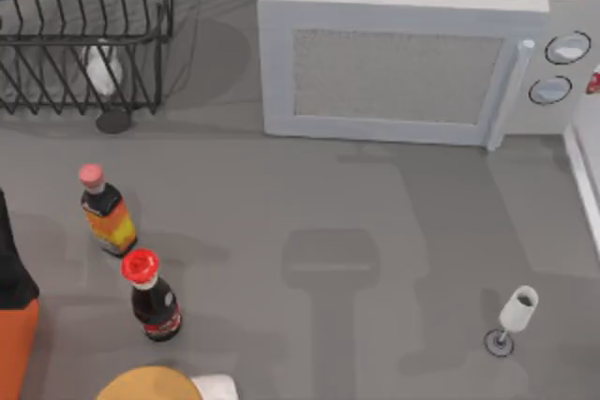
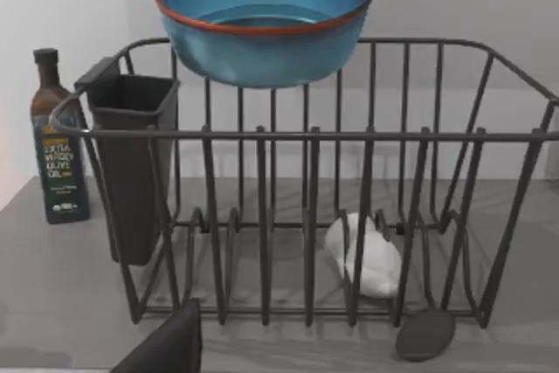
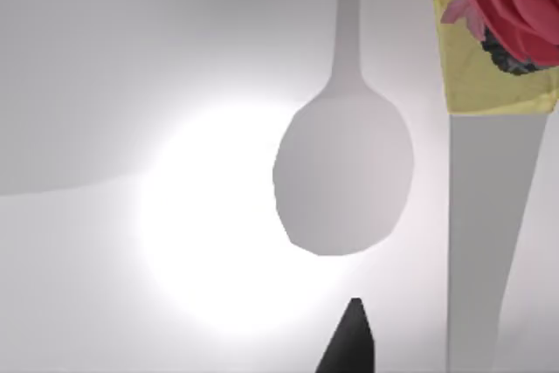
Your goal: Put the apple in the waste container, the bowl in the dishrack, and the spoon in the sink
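One bowl (image 2: 262, 19) (teal inside) above one dishrack (image 2: 306, 216), two bottles (image 1: 108, 211) nearby.

You're working at a rendered kitchen counter. A white microwave (image 1: 403, 67) stands at the back of the grey worktop (image 1: 309, 213), with a black wire dishrack (image 1: 84, 30) on its left. In front of your left wrist camera, an olive oil bottle (image 2: 57, 150) stands beside that rack. Two sauce bottles (image 1: 108, 213) and a wine glass (image 1: 514, 316) sit nearer.

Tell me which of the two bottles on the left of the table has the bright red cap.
The dark cola-like bottle, nearer the top view's bottom edge. The other bottle, with an orange-yellow label, wears a pale pink cap.
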You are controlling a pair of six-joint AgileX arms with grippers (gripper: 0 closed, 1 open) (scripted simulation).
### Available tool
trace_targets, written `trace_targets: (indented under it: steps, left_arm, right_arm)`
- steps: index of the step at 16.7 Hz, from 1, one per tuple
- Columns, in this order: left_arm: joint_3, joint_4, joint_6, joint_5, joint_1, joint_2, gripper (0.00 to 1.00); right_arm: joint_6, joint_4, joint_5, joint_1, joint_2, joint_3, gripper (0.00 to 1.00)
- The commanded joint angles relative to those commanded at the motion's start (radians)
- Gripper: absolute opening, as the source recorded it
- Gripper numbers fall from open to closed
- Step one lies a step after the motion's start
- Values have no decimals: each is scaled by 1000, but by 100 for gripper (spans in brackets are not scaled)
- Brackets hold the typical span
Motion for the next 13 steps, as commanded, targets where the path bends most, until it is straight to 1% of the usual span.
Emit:
trace_targets:
  steps: [4, 13]
  left_arm:
    - [0, 0, 0, 0, 0, 0, 100]
    - [0, 0, 0, 0, 0, 0, 100]
  right_arm:
    - [0, 0, 0, 0, 0, 2, 0]
    - [0, 0, 0, 0, 0, 2, 68]
